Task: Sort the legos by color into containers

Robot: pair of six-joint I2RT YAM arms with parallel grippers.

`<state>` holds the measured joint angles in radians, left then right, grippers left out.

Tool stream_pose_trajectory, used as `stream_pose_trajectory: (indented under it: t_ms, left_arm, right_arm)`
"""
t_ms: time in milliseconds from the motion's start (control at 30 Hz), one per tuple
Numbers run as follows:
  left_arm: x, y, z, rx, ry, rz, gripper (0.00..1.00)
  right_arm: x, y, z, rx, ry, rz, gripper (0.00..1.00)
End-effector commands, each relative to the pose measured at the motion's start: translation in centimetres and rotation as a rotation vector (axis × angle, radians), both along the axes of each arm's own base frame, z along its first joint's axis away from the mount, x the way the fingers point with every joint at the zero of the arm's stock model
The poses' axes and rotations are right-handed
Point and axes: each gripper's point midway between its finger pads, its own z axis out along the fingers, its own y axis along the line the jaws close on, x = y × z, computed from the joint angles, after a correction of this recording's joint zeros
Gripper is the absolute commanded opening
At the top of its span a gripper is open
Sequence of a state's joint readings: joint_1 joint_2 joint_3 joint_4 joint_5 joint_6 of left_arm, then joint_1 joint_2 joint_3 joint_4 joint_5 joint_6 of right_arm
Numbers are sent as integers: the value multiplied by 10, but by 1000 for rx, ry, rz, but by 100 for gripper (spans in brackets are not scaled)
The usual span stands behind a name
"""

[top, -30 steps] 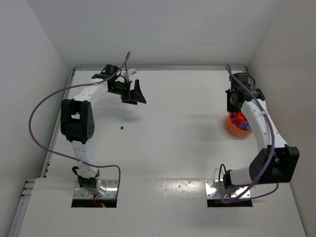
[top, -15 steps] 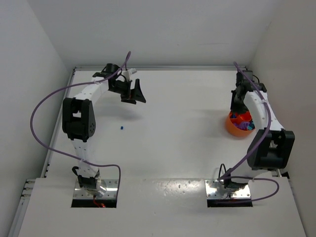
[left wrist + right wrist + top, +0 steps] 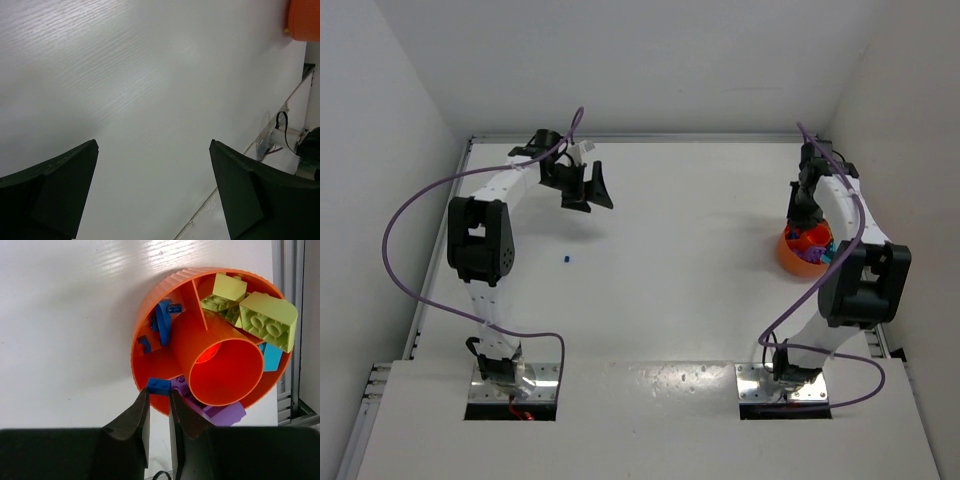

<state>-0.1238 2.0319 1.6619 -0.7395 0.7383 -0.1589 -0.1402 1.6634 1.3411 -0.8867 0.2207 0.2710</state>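
Open worktop (image 3: 680, 300) is stretching across the middle, a loose blue lego (image 3: 565, 259) lying on it. The orange tub (image 3: 790, 259) is sitting near the right wall (image 3: 910, 140), leaving narrow room beside it.

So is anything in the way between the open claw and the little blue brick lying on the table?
No. Only bare table lies between the left gripper and the loose blue brick; nothing visible blocks it.

Table (image 3: 680, 290): orange tub (image 3: 790, 256), stray blue lego (image 3: 565, 260)

White arms (image 3: 500, 185), black joints (image 3: 475, 245), purple cables (image 3: 395, 225), black end effectors (image 3: 153, 145).
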Motion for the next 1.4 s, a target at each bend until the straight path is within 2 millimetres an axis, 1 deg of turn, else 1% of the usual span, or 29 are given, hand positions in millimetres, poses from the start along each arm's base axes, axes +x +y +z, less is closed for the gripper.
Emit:
stream_pose_trajectory:
  t_ms: [0,33,67,167,200,233,267,367,467,500,533,567,600,633,667,700,733,767,800,833,867,900,967,1067,1133,1167,1300,1333,1367]
  left_arm:
    - [14,9,3,43,-29,49,100]
    - [17,14,2,54,-30,64,100]
    - [17,14,2,54,-30,64,100]
    - [20,16,7,67,-58,63,100]
    - [20,16,7,67,-58,63,100]
    - [17,16,7,64,-55,49,100]
    - [18,20,7,69,-64,48,100]
    - [12,15,7,36,-60,8,100]
    - [6,18,12,28,-94,-39,100]
    - [4,22,17,24,-110,-54,100]
    - [-6,24,14,35,-95,-79,100]
    - [-9,37,13,92,-149,-120,100]
    - [-10,47,14,131,-177,-134,100]
    - [-20,53,5,169,-169,-157,100]
    - [-24,70,6,248,-217,-185,93]
    - [-35,82,-7,286,-198,-197,90]
    - [-41,89,-12,329,-224,-242,85]
    - [-53,100,-21,395,-208,-252,77]
    - [-58,106,-25,430,-201,-260,72]
    - [-62,112,-31,458,-174,-248,66]
    - [-62,122,-34,519,-162,-217,56]
    - [-67,125,-39,534,-133,-199,54]
    - [-71,128,-45,545,-85,-145,54]
    - [-84,124,-55,570,-42,-87,50]
    - [-88,118,-58,593,-18,-47,45]
    - [-90,111,-61,604,-15,-46,45]
    - [-95,96,-66,598,37,6,45]
    - [-87,95,-65,598,14,34,45]
    - [-86,92,-63,604,7,67,45]
  right_arm:
    - [18,-8,12,-4,-64,-44,7]
    - [21,-9,16,-5,-75,-44,12]
    - [21,-9,12,-4,-66,-44,15]
    - [26,-8,18,3,-87,-40,25]
    - [26,-8,15,4,-78,-40,29]
    - [29,-6,16,13,-88,-36,36]
    - [29,-6,16,13,-88,-36,39]
    - [32,-3,18,30,-100,-28,45]
    - [35,4,24,63,-121,-2,45]
    - [41,13,30,94,-150,40,45]
    - [44,19,39,115,-182,67,45]
    - [45,36,43,170,-198,144,45]
    - [46,43,44,202,-214,182,46]
    - [45,55,45,236,-218,226,54]
    - [39,64,41,280,-208,271,57]
    - [36,74,37,309,-199,316,66]
    - [31,77,34,320,-197,337,69]
    - [28,80,30,316,-183,363,70]
    - [30,84,35,314,-204,393,70]
    - [27,82,31,303,-191,395,70]
    - [30,84,31,292,-200,402,70]
    - [30,84,31,292,-200,403,70]
    - [35,87,33,294,-210,405,70]
    - [40,88,34,297,-218,397,70]
    - [41,88,30,299,-209,395,70]
    - [43,91,33,298,-217,406,70]
    - [40,89,32,292,-205,400,70]
    - [40,89,32,292,-205,400,70]
    - [40,89,32,292,-205,400,70]
